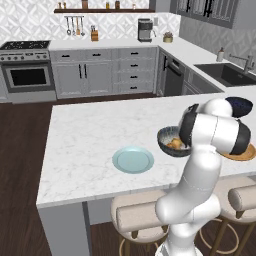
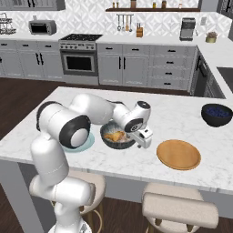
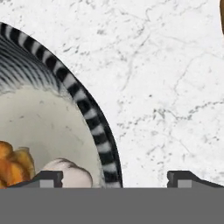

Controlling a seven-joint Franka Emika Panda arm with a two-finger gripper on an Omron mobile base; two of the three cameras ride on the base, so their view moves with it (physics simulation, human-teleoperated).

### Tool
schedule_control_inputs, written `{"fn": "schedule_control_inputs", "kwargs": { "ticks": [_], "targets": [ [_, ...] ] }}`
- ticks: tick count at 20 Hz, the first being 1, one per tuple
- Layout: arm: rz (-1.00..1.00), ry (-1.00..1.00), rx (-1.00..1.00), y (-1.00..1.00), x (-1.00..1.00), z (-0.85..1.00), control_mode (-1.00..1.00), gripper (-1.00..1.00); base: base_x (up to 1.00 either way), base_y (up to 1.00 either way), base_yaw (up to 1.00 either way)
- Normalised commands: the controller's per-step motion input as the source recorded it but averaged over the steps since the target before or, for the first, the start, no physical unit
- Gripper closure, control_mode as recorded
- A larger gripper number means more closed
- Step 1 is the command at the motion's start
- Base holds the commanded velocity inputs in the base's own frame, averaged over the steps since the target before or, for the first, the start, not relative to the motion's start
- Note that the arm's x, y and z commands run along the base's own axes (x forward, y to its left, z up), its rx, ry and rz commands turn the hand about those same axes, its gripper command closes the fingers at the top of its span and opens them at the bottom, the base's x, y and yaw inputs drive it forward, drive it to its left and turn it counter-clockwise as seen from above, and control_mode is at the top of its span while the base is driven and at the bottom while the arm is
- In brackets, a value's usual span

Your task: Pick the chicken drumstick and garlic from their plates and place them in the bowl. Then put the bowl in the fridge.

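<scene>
The bowl (image 3: 101, 131), grey inside with a dark striped rim, stands on the island between the two plates. In it lie the golden chicken drumstick (image 3: 13, 164) and the pale garlic (image 3: 70, 173). My gripper (image 3: 116, 179) is open and straddles the bowl's right rim, one fingertip inside and one outside, neither touching it. From the right base the gripper (image 2: 143, 139) hangs at the bowl (image 2: 119, 143) with the drumstick (image 2: 116, 135) inside. The blue-green plate (image 1: 133, 160) and the orange plate (image 2: 178, 154) are bare. The fridge is out of view.
A dark blue bowl (image 2: 217, 113) sits at the island's far right. Padded stools (image 2: 179, 209) stand under the near edge. The sink (image 1: 227, 72) and the stove (image 2: 79, 57) are on the counters beyond.
</scene>
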Motion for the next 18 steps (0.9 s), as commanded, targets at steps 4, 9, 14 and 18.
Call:
{"fn": "schedule_control_inputs", "kwargs": {
  "ticks": [4, 9, 14, 18],
  "targets": [
    [0.00, -0.03, 0.00, 0.07, 0.04, -0.15, -1.00, -1.00, 0.00, 0.00, 0.00],
    [-0.04, -0.23, 0.00, 0.01, 0.00, 0.09, -1.00, -1.00, 0.00, 0.00, 0.00],
    [0.00, -0.04, 0.00, 0.27, 0.00, -0.10, -1.00, -1.00, 0.00, 0.00, 0.00],
    [0.00, 0.00, 0.00, 0.14, 0.00, -0.07, -1.00, 1.00, 0.00, 0.00, 0.00]
  ]
}}
